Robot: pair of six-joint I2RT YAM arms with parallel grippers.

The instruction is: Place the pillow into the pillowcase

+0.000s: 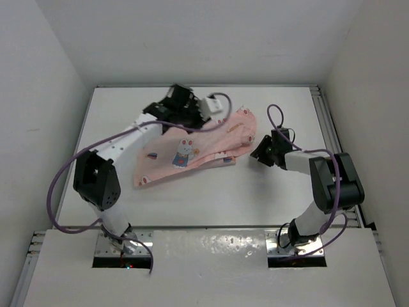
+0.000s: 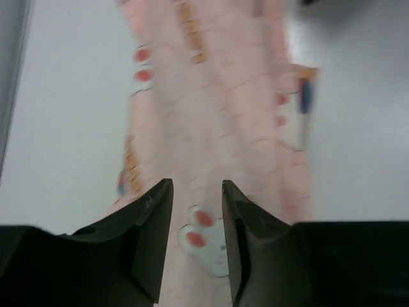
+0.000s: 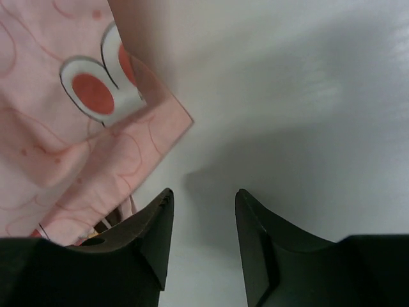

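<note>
From above, the pink pillowcase (image 1: 195, 152) lay crumpled and folded over itself near the middle of the white worktop (image 1: 192, 204). The left claw (image 1: 190, 116) hung over its far edge, and the right claw (image 1: 258, 153) sat just beside its right end. I could not see the grey pillow anywhere, and could not tell whether it was tucked under or inside the fabric. The left wrist view was blurred, but the left claw's jaws stood apart above the printed cloth, clamped on nothing. In the right wrist view the right claw's jaws were also apart and empty, over bare worktop, with a folded corner of the case close to their left. It looked to me like an early step, sorting out the case rather than stuffing it. The next move would call for finding the open end and pinching a single layer there so the mouth could be spread.
</note>
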